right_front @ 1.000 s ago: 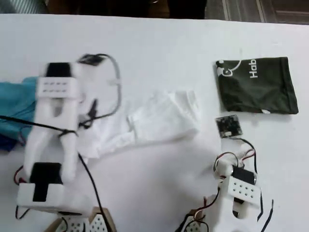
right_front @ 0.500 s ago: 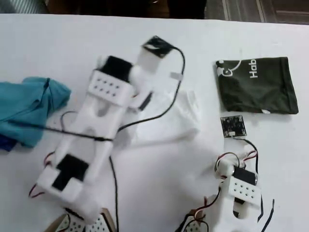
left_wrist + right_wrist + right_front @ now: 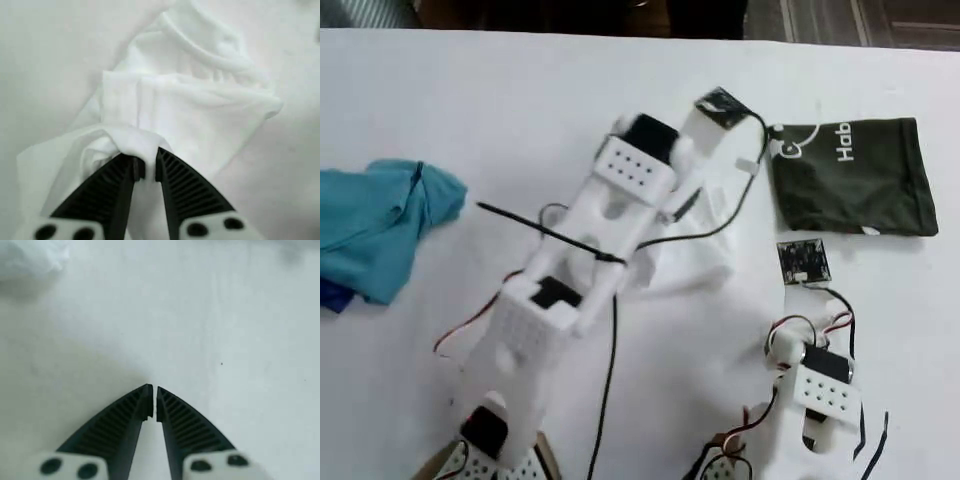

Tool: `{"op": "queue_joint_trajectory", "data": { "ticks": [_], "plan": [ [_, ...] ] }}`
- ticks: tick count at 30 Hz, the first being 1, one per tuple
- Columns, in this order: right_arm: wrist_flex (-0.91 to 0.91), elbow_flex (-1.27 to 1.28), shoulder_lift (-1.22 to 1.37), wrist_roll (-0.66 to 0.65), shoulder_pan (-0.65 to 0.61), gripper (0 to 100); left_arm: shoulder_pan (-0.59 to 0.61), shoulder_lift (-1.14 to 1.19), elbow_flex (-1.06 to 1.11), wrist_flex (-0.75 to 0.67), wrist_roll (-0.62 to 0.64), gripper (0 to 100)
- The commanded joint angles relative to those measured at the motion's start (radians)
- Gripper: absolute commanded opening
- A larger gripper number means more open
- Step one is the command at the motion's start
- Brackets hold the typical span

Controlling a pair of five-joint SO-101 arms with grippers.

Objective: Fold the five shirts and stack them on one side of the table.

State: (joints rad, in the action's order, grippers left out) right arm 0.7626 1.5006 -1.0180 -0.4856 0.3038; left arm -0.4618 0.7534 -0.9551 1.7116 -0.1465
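The left end effector [image 3: 145,167] is clenched on a raised fold of the white shirt [image 3: 200,110], the cloth pinched between its two black ribbed fingers [image 3: 182,187]. Beyond the pinch, the shirt lies crumpled on the bench [image 3: 620,80], with its ribbed collar on the far side from the fingers. In the high view the left arm [image 3: 590,250] stretches diagonally from the near edge across the middle of the bench and covers much of this shirt, whose white cloth shows beside it towards the right.

A dark green shirt [image 3: 855,175] lies folded into a flat rectangle at the right side of the bench, just beside the white one. A teal shirt [image 3: 380,225] sits in a loose heap at the left edge, well apart from both, with a bit of darker blue cloth [image 3: 330,295] at its near side.

The right end effector [image 3: 154,402] is clenched on nothing, tips together above bare bench. The right arm [image 3: 815,385] sits folded at the near right, below the green shirt.
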Motion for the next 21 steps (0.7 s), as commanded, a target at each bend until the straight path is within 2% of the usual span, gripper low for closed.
{"op": "queue_joint_trajectory", "data": {
  "ticks": [1, 12, 21],
  "plan": [
    [-0.016, -0.005, -0.024, 0.005, 0.007, 2.2, -0.041, 0.066, -0.145, 0.018, 0.043, 3],
    [-0.016, -0.005, -0.024, 0.005, 0.007, 2.2, -0.081, 0.215, -0.375, 0.011, 0.061, 3],
    [-0.016, -0.005, -0.024, 0.006, 0.007, 2.2, -0.112, 0.218, -0.371, -0.008, 0.06, 3]
  ]
}}
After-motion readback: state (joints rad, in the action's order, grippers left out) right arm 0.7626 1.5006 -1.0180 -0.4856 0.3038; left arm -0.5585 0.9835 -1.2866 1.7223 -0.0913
